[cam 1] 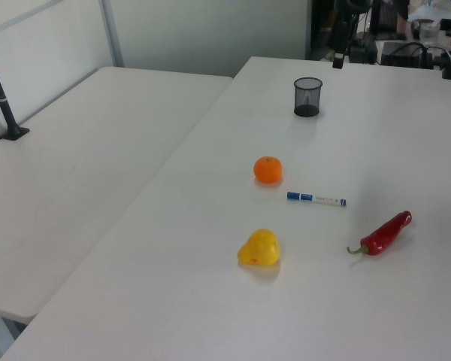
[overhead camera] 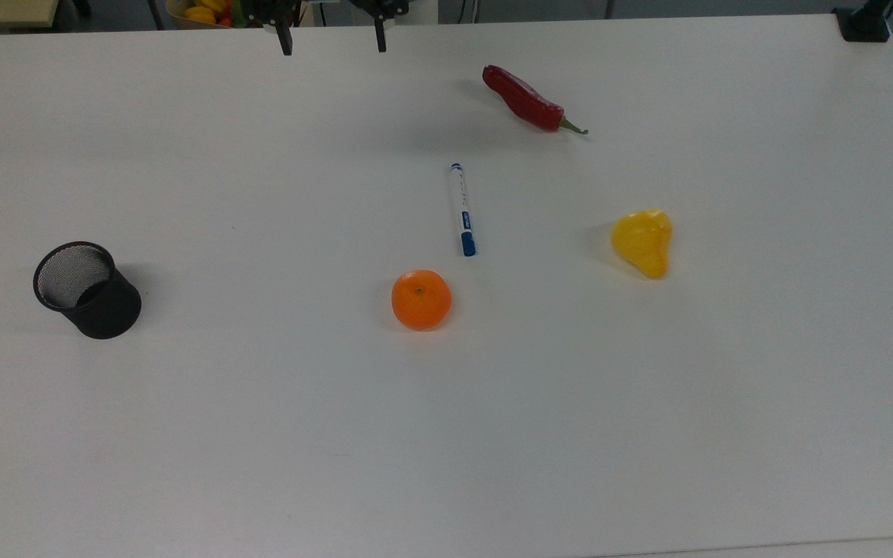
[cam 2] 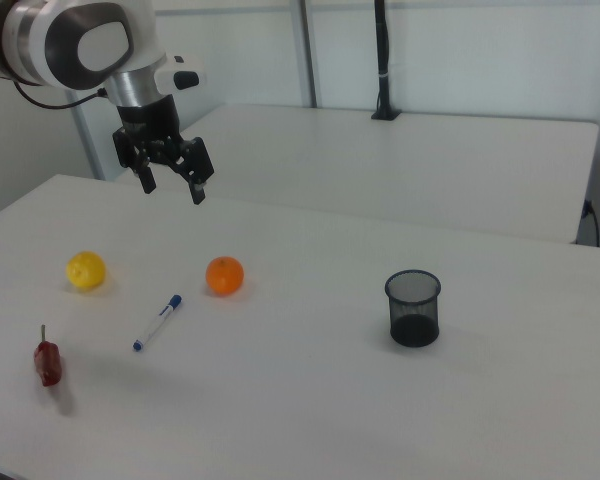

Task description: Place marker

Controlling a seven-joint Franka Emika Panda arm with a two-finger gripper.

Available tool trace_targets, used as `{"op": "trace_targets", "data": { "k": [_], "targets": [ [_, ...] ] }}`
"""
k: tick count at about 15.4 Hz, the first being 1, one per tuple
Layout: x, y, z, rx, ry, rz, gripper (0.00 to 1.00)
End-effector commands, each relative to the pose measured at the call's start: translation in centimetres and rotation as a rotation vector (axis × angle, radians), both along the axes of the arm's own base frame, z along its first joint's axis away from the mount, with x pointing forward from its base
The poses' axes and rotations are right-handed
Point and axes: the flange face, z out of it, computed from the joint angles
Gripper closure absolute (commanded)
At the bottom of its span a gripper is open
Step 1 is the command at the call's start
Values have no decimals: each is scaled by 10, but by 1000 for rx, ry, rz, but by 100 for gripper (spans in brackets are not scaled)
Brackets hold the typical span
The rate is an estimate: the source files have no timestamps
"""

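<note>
Lying flat on the white worktop (overhead camera: pixel 183 434), the marker (overhead camera: pixel 462 209) is seen near the middle of the top view, its blue cap toward the orange (overhead camera: pixel 421 299), which sits close by but apart from it. A red chilli pepper (overhead camera: pixel 528 101) and a yellow pepper (overhead camera: pixel 643 242) are placed farther out. A black mesh pen cup (overhead camera: pixel 88 289) stands upright, well apart from the marker; its mesh wall is seen through the mouth in the top view, and nothing can be made out inside it. The end effector (cam 2: pixel 173 180) is shown whole in the right view, raised above the worktop with fingers apart and nothing between them; in the top view just the fingertips (overhead camera: pixel 286 43) are caught at the upper edge.
</note>
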Motion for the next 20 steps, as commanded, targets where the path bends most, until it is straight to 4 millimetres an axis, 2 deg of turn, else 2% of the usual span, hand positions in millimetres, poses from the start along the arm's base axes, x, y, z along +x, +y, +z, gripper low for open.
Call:
{"op": "trace_targets", "data": {
  "k": [1, 9, 10, 13, 16, 20],
  "targets": [
    [-4, 5, -2, -1, 5, 25, 0],
    [-3, 6, -7, -3, 9, 40, 0],
    [-3, 12, -10, -3, 12, 52, 0],
    [-2, 48, -41, -21, 68, 108, 0],
    [-3, 72, -66, -28, 113, 150, 0],
    [1, 90, -111, -31, 121, 174, 0]
  ]
}}
